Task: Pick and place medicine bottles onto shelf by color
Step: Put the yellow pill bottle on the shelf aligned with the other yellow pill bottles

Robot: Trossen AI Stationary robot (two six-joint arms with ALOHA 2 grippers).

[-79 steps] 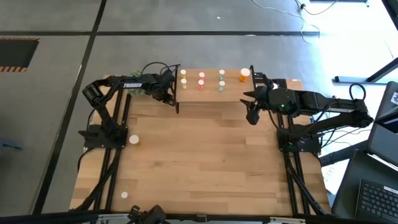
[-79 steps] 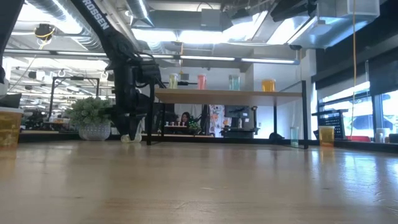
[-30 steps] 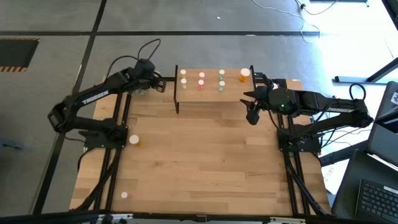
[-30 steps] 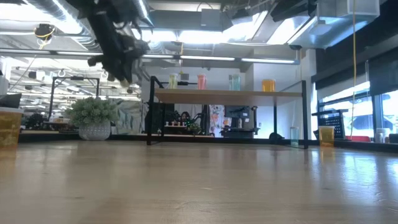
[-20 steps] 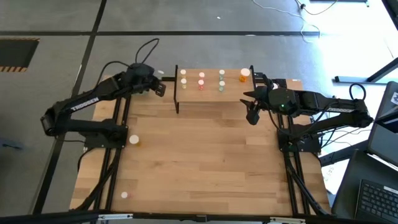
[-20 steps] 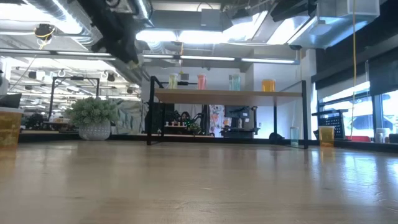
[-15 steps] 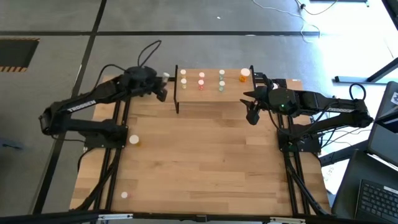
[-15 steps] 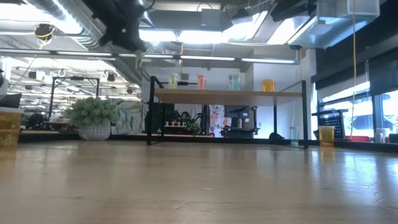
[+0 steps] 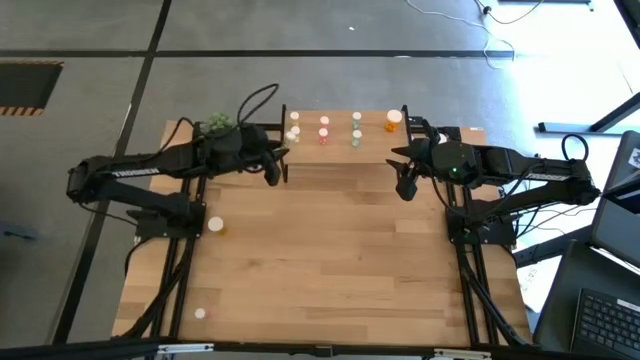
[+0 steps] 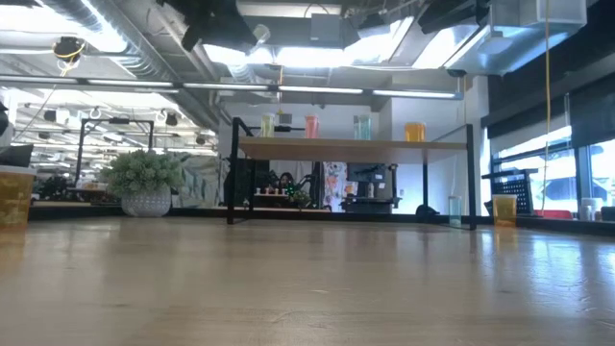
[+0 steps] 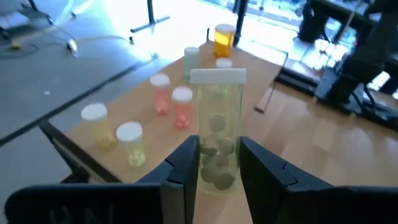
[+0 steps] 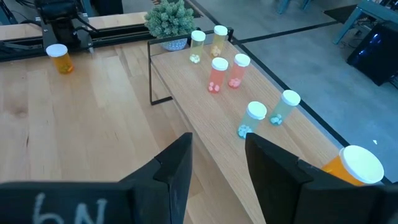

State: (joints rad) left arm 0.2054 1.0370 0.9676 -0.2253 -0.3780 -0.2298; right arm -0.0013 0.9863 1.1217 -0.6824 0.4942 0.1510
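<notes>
My left gripper (image 9: pixel 277 160) hovers high over the left end of the shelf (image 9: pixel 375 146), shut on a pale yellowish bottle (image 11: pixel 216 118) with a white cap. On the light-wood shelf (image 11: pixel 261 68) stand two yellowish bottles (image 11: pixel 129 138), two pink ones (image 11: pixel 181 104), two green ones (image 11: pixel 191 57) and a larger orange one (image 11: pixel 224 35), all upright on their bases. My right gripper (image 9: pixel 404 186) waits open by the shelf's right end, touching nothing. My left gripper pinches the bottle's lower body (image 11: pixel 216 163) between its two fingers (image 11: pixel 186 163), coming from the table's left side. The capped end (image 11: pixel 217 76) sticks out beyond the fingertips. The bottle is lifted clear, above the shelf.
A green spiky plant ball (image 9: pixel 215 125) sits at the far left corner. An orange bottle (image 9: pixel 214 225) stands on the table's left side and a small white-capped one (image 9: pixel 200 313) near the front left. The wide middle of the tabletop (image 9: pixel 330 250) is bare wood.
My left gripper, carrying the bottle, has swung from beyond the shelf's left end upward and slightly to the right, and now hangs over the shelf's left end. In the low view it has risen to the picture's top. The right arm has kept still.
</notes>
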